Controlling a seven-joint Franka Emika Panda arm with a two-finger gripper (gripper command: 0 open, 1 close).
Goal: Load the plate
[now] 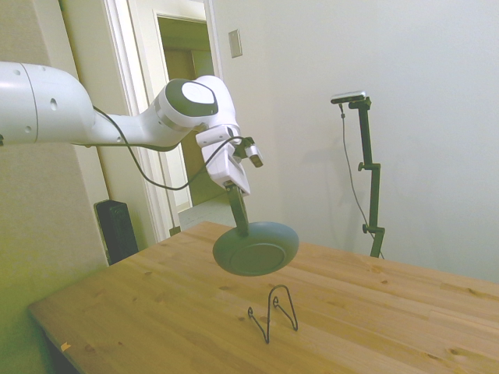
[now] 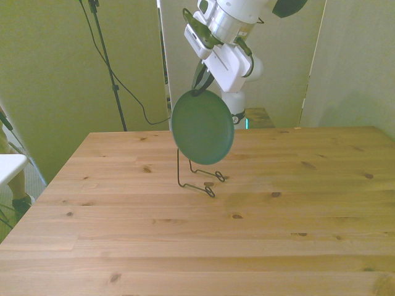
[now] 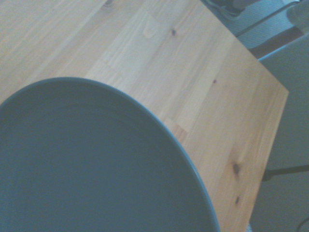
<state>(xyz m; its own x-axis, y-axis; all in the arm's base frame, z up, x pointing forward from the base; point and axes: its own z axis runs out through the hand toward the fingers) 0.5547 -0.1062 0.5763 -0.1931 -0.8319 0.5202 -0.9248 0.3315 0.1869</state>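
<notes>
- Wooden tabletop (image 2: 296, 209) carries a black wire stand (image 1: 274, 312)
- gripper (image 1: 237, 209) clamps the plate (image 2: 202, 127) by its rim; plate hangs tilted above the stand, clear of it

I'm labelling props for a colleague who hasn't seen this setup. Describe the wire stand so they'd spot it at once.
On the wooden table, look near the middle, below the plate held up by the claw. The stand is a thin black bent-wire frame, the only thing standing on the tabletop.
</notes>
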